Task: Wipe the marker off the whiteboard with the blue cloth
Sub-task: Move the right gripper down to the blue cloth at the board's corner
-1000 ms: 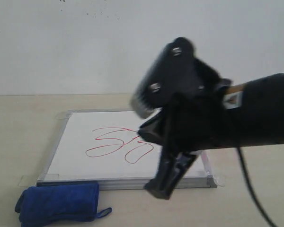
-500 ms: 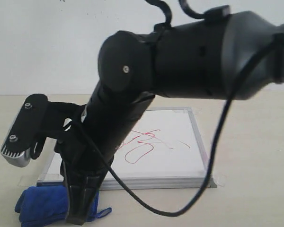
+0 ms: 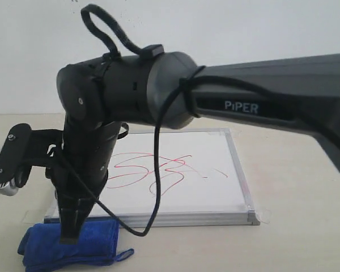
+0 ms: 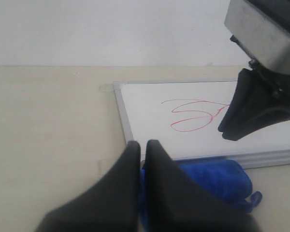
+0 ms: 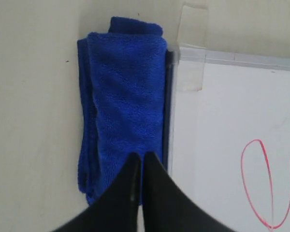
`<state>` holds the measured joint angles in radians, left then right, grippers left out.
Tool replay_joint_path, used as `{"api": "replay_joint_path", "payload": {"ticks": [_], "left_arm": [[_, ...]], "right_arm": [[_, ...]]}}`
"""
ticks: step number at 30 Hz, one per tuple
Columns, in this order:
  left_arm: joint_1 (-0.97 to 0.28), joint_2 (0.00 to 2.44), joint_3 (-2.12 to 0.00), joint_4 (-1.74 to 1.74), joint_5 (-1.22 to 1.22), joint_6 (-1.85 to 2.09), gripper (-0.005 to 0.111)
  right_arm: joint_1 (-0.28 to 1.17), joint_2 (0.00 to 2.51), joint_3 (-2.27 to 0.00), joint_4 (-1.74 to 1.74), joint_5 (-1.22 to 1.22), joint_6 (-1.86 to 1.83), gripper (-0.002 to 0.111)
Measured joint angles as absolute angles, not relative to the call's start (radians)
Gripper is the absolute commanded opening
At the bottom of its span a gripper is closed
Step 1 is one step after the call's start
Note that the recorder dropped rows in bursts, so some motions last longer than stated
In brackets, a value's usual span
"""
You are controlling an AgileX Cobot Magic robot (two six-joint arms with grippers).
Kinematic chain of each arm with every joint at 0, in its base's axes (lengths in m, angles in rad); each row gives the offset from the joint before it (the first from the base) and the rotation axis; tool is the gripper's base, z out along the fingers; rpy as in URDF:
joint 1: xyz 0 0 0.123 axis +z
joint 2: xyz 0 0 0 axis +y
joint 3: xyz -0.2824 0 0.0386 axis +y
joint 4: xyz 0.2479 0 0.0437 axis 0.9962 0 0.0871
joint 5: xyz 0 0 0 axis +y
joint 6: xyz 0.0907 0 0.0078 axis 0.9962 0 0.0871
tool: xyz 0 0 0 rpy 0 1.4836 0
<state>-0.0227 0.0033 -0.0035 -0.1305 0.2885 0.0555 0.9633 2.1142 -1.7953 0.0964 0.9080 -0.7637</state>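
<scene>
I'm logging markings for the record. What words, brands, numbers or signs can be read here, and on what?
"PiPER": white letters on the grey link of the right arm.
The marker on the whiteboard: red loops only, no readable word.
No other text shows in any view.

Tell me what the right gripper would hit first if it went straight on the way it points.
Most likely the blue cloth: the shut right gripper points steeply down at it, just beside the whiteboard frame. Whether it already touches is unclear.
</scene>
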Motion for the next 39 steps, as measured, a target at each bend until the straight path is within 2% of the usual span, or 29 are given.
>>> {"api": "replay_joint_path", "payload": {"ticks": [1,4,6,28,29,32,39], "left_arm": [[-0.023,0.003,-0.004,-0.130,0.289,0.056,0.004],[-0.023,0.003,-0.004,-0.130,0.289,0.056,0.004],[-0.023,0.003,-0.004,-0.130,0.289,0.056,0.004],[-0.023,0.003,-0.004,-0.130,0.289,0.056,0.004],[-0.023,0.003,-0.004,-0.130,0.289,0.056,0.004],[-0.023,0.003,-0.004,-0.130,0.289,0.056,0.004],[-0.023,0.003,-0.004,-0.130,0.289,0.056,0.004]], "right_arm": [[0.971,2.123,-1.800,0.090,0.905,-0.754,0.019],[0.986,2.134,-1.802,0.086,0.902,-0.747,0.044],[0.996,2.141,-1.802,0.086,0.902,-0.747,0.056],[1.046,2.247,-1.802,-0.020,0.801,-0.642,0.056],[1.046,2.247,-1.802,-0.024,0.786,-0.638,0.057],[1.046,2.247,-1.802,-0.028,0.766,-0.614,0.073],[1.046,2.247,-1.802,-0.035,0.788,-0.597,0.073]]}}
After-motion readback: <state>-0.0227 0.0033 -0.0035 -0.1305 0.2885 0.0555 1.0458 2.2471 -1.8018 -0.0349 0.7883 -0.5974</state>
